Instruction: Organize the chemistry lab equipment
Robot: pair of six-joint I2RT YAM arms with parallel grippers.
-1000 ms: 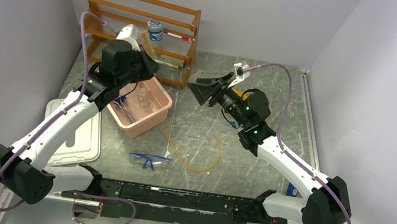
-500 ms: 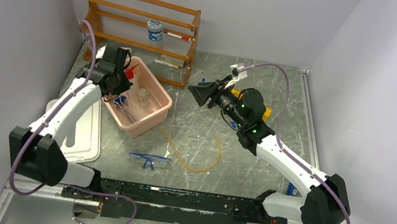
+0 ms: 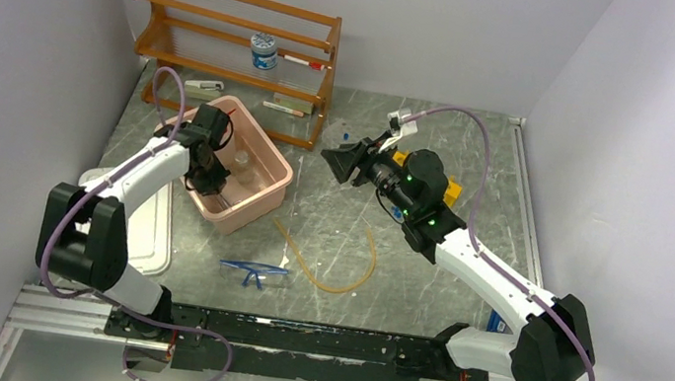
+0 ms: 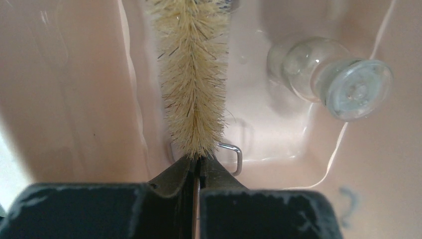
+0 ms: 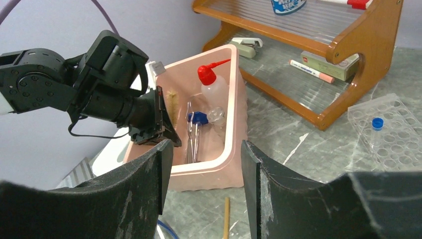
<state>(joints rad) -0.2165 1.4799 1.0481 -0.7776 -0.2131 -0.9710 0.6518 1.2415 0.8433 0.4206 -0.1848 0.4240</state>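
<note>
My left gripper (image 4: 199, 167) is shut on the wire handle of a tan bristle brush (image 4: 191, 74) and holds it low inside the pink bin (image 3: 265, 198). A small glass flask (image 4: 338, 74) lies beside the brush. In the right wrist view the bin also holds a red-nozzled squeeze bottle (image 5: 215, 87) and metal tongs (image 5: 191, 132). My right gripper (image 3: 343, 161) hangs open and empty above the table, right of the bin. Blue-framed goggles (image 3: 252, 271) and amber tubing (image 3: 342, 271) lie on the table in front. A yellow rack (image 3: 450, 188) is mostly hidden behind my right arm.
A wooden shelf (image 3: 235, 37) stands at the back left with a jar, markers and a box on it. A white stapler (image 5: 246, 46) lies under it. A clear holed rack (image 5: 393, 129) with one blue-capped tube sits right of the shelf. A white lid (image 3: 138, 232) lies left of the bin.
My left arm has come down from the shelf and lowered the brush into the pink bin. My right arm has barely moved.
</note>
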